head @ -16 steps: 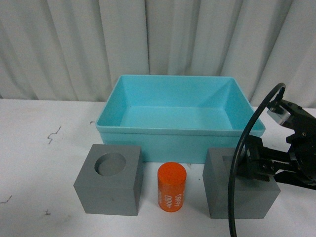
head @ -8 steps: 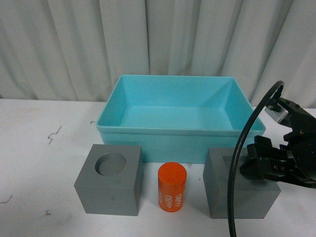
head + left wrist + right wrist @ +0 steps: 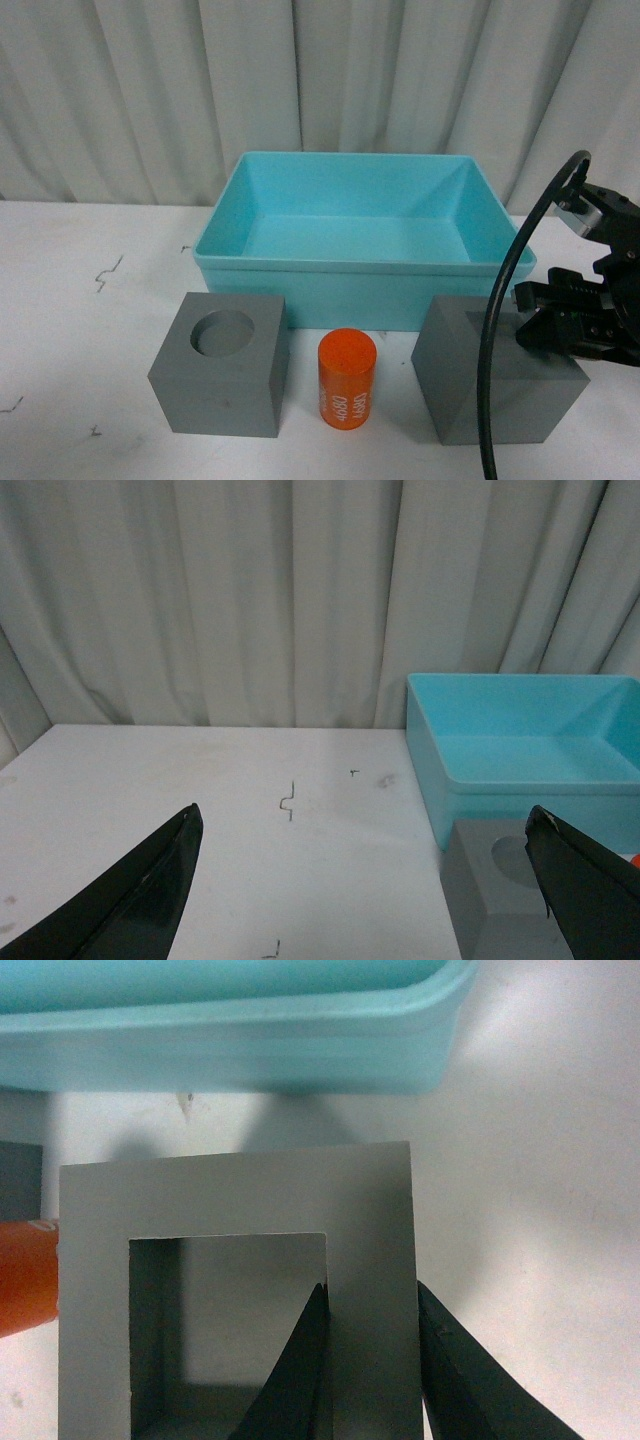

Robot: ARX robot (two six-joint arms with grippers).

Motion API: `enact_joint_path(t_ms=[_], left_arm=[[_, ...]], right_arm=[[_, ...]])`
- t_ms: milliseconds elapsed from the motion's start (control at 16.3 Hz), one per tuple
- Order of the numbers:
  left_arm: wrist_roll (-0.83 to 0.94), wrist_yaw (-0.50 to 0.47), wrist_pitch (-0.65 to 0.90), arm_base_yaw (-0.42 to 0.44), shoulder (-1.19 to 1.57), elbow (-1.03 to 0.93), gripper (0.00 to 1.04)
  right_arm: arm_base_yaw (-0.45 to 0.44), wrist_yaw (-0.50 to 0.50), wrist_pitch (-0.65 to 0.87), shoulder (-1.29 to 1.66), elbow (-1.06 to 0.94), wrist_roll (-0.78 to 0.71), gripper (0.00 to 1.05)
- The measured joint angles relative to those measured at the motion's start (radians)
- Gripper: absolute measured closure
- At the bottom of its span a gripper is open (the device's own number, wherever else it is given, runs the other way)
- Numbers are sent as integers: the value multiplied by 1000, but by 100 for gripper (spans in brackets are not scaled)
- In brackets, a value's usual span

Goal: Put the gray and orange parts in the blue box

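Note:
The gray cube with the square recess (image 3: 480,385) sits at the front right, just ahead of the blue box (image 3: 350,266), and looks slightly tilted. My right gripper (image 3: 545,325) is shut on its right wall. In the right wrist view one finger is inside the recess and the other outside the cube (image 3: 240,1200), with the gripper (image 3: 370,1295) pinching that wall. The gray cube with the round recess (image 3: 220,365) stands front left, and the orange cylinder (image 3: 347,378) is upright between the cubes. My left gripper (image 3: 362,820) hangs open over bare table, left of the box (image 3: 430,740).
A black cable (image 3: 495,350) loops from the right arm in front of the held cube. A white curtain (image 3: 320,80) hangs behind the box. The white table (image 3: 80,300) has small dark marks at the left. The box interior holds nothing.
My right gripper has shifted up. The square-recess cube has turned and tilted with it. The other cube, the cylinder and the box have not moved.

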Motion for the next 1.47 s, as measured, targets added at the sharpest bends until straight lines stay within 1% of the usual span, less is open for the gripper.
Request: enact_joint_path(t_ms=[61,245,368,613,858,1103,1349,1471], left_arm=[[0,0,0,0,0,0,7],[0,0,0,0,0,0,7],[0,0,0,0,0,0,7],[0,0,0,0,0,0,7],[0,0,0,0,0,0,7],[0,0,0,0,0,0,7],[0,0,0,0,0,0,7],[0,0,0,0,0,0,7]], right_arm=[[13,11,-50,-98,-5,0,86],[22,16,-137,-214,27,0,86],[25,19,-198,-257,102,-8,86],[25,42,-252,-275,203,-45,86],[13,64,-284,-162,320,-61,86],[-2,90,-336,5,532,-69,86],[11,110,-388,168,724,-65,86],[27,116,-391,208,777,-55,86]])
